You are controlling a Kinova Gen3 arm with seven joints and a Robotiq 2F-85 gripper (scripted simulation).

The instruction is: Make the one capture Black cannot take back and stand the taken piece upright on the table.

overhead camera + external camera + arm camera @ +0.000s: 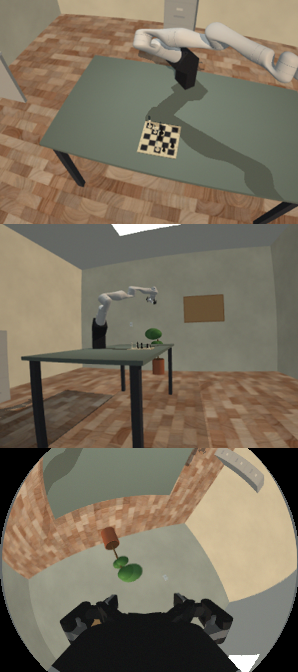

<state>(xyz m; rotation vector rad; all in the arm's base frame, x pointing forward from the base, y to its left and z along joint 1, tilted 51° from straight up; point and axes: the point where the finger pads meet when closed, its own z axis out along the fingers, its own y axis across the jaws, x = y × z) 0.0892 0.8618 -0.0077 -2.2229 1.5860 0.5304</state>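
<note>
No text, brand, number or sign is legible in any view. The chessboard [139, 151] [140, 349] has edge marks too small to read; no character on it can be made out.

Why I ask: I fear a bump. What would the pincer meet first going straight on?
Probably the grey-green wall, beside the potted plant; depth is unclear, so the pincer might brush leaves.

Matt green tabletop [111, 96] [88, 354] [115, 478]; wood-look floor [33, 173] [236, 408] [75, 523]; smooth plastic-looking white arm [236, 44] [117, 295]
</note>
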